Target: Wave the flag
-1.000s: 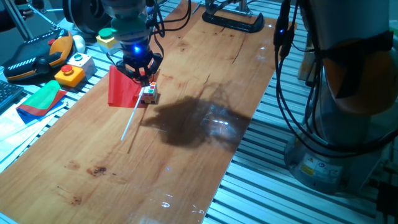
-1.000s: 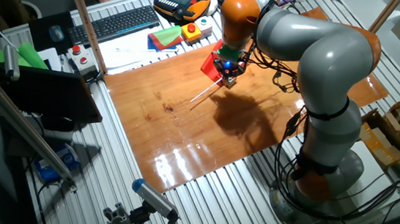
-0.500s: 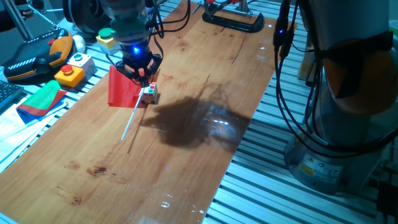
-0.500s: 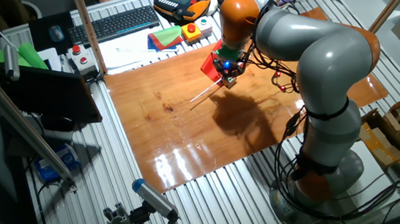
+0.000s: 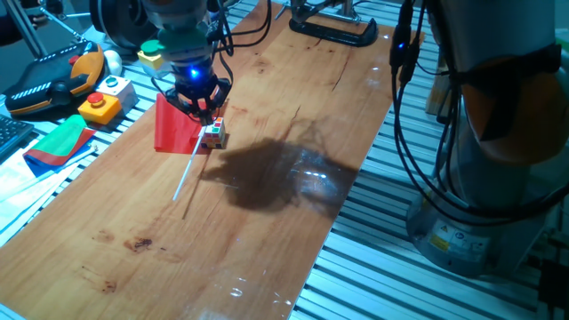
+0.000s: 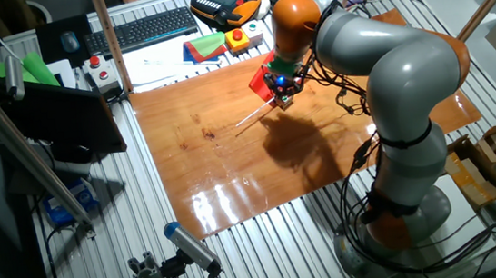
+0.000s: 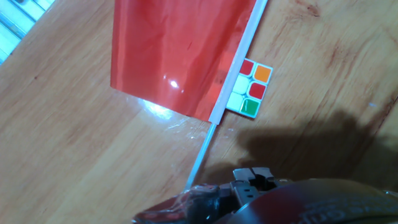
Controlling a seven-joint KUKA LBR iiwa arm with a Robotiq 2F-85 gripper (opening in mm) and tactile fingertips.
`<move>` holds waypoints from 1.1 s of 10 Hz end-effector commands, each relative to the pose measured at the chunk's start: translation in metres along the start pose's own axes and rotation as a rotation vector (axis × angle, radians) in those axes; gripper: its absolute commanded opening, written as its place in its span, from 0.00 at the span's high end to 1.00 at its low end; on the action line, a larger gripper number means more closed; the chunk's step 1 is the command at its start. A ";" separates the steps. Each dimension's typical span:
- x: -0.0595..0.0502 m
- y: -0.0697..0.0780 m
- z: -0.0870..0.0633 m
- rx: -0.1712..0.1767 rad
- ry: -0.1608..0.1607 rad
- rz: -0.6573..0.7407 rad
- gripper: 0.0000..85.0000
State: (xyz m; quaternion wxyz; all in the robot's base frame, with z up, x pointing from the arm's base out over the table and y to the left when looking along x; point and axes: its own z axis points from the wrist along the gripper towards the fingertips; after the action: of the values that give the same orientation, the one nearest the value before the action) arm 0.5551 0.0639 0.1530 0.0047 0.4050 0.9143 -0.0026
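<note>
Held up by its stick, the flag (image 5: 176, 126) is seen above the far left part of the table, with a small multicoloured cube (image 7: 250, 89) below the stick (image 7: 205, 148). The pincer (image 5: 200, 105) is shut on the stick, and the flag is seen held. The sheet is judged light and floppy, the stick thin and stiff; the bare stick should be gripped. No writing can be read.

The arm (image 6: 387, 62) is showing smooth grey rounded shells with orange rings at the joints. Black cables (image 6: 344, 93) are running along it. A blue light is glowing above the black gripper (image 5: 199, 105).
</note>
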 end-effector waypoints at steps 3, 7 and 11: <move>0.000 0.000 0.000 0.022 0.041 -0.085 0.99; 0.000 0.000 0.000 0.018 0.052 -0.039 0.99; 0.000 0.000 0.000 0.027 -0.005 -0.017 0.99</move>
State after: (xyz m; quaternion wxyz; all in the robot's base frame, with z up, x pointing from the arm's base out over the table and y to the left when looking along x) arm 0.5551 0.0638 0.1529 0.0014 0.3981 0.9172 -0.0162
